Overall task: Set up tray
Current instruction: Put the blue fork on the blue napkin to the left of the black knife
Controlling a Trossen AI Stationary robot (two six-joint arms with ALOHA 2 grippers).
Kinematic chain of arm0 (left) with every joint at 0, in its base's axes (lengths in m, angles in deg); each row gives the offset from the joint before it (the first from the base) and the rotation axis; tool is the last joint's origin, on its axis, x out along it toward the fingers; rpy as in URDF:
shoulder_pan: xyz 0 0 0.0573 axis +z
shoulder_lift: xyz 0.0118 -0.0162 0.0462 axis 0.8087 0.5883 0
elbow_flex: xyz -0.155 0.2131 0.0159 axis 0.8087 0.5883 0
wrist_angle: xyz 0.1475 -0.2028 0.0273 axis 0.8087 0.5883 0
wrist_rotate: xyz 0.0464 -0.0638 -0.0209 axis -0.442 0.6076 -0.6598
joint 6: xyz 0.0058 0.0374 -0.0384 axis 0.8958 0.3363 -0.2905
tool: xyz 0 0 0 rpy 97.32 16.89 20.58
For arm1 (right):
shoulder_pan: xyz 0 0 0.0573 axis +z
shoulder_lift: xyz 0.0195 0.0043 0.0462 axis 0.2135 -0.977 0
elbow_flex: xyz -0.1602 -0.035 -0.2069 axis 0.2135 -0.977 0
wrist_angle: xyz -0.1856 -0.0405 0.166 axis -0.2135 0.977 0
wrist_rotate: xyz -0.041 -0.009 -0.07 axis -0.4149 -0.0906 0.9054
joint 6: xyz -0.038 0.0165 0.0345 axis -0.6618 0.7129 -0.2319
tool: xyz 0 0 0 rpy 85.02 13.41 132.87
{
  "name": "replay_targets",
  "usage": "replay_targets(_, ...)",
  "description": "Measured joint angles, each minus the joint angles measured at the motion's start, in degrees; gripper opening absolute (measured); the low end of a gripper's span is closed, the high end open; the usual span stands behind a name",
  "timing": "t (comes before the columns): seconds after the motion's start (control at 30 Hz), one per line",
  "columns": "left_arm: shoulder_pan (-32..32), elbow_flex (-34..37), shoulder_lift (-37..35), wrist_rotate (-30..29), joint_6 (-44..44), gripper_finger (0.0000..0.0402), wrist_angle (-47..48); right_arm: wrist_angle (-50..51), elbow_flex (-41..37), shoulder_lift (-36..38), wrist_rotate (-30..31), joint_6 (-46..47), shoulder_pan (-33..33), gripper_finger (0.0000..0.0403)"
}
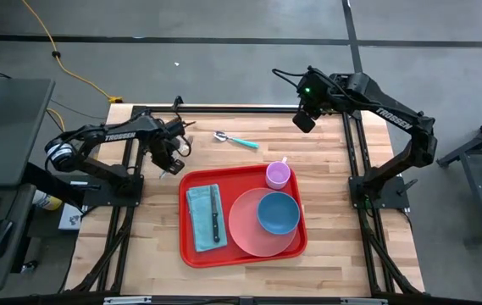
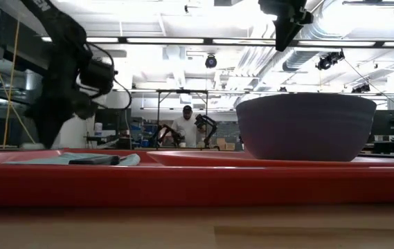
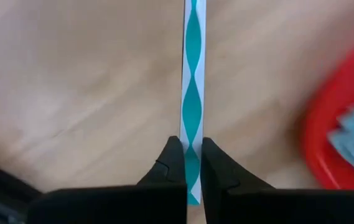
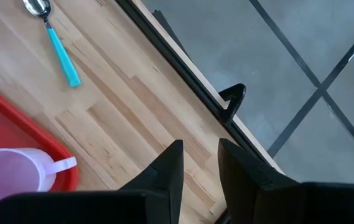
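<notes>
I have the left hand clenched on a slim teal-and-white patterned handle, above the desk just left of the tray. The tray lies mid-desk, already carrying a teal napkin, knife, pink plate, blue bowl and cup. A grip this thin could let the handle swivel or slip. My right hand waits high, fingers slightly parted, grasping nothing.

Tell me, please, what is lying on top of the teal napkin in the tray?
A dark-handled knife lies lengthwise on the teal napkin, at the left end of the red tray. Whatever might sit beneath the napkin is covered.
</notes>
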Motion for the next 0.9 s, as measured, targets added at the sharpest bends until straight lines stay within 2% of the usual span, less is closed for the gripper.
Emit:
replay_targets(0.07, 0.02, -1.62, -1.33, 3.17, 1.05, 0.0039, 1.0, 0.0, 0.0, 0.0, -0.06, -0.49, 0.02, 0.0078)
replay_targets(0.23, 0.0, -3.4, -5.57, 16.79, 3.09, 0.0037, 2.14, 0.02, 0.0, 0.05, -0.32, -2.01, 0.01, 0.0078)
replay_targets(0.47, -2.16, -3.58, -14.01, 28.0, 1.84, 0.0034, 2.08, 0.02, 0.0, 0.7, -0.27, -5.09, -0.03, 0.0078)
replay_targets(0.6, -5.53, -3.56, -20.56, 29.37, -3.23, 0.0034, 2.19, -0.01, 0.0, 1.48, -0.38, -6.98, -0.17, 0.0078)
replay_targets(0.7, -9.55, -3.56, -26.98, 27.58, -9.23, 0.0034, 1.37, -0.04, 0.0, 2.36, -0.39, -8.19, -0.47, 0.0078)
replay_targets(0.8, -15.12, -3.56, -34.43, 23.15, -17.98, 0.0034, -1.33, -0.04, 0.0, 3.53, -0.68, -9.0, -0.91, 0.0078)
replay_targets(0.9, -22.08, -3.56, -41.77, 15.85, -28.27, 0.0034, -5.62, -0.19, 0.0, 4.75, -1.03, -9.88, -1.32, 0.0078)
